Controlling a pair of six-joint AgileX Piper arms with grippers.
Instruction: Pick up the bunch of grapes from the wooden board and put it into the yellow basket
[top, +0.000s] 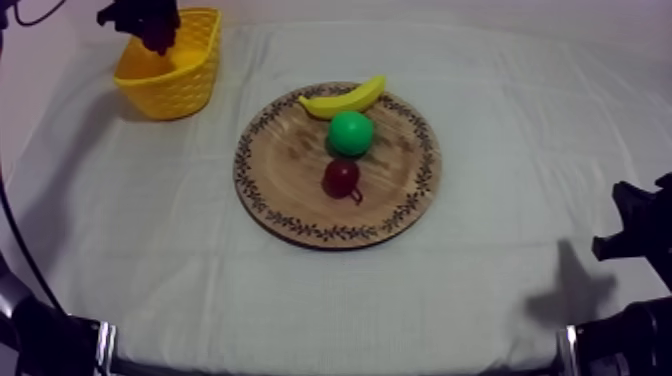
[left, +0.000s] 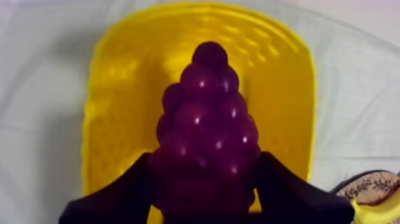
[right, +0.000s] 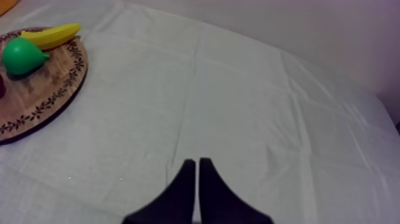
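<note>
Purple bunch of grapes (left: 205, 113) is pinched in my left gripper (left: 203, 164) over the yellow basket (left: 113, 95). On the wooden board (top: 290, 185) sit the banana (top: 345, 98), pear (top: 351, 132) and small red fruit (top: 341, 176). My right gripper (right: 197, 165) is pressed together.

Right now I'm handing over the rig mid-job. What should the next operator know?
Left gripper: shut on the grapes, held over the basket.
Right gripper: shut on nothing, over the cloth beside the board.
On the board: banana, pear, small red fruit.
Done: grapes off the board.
Left: open the left gripper and release the grapes into the basket.
</note>
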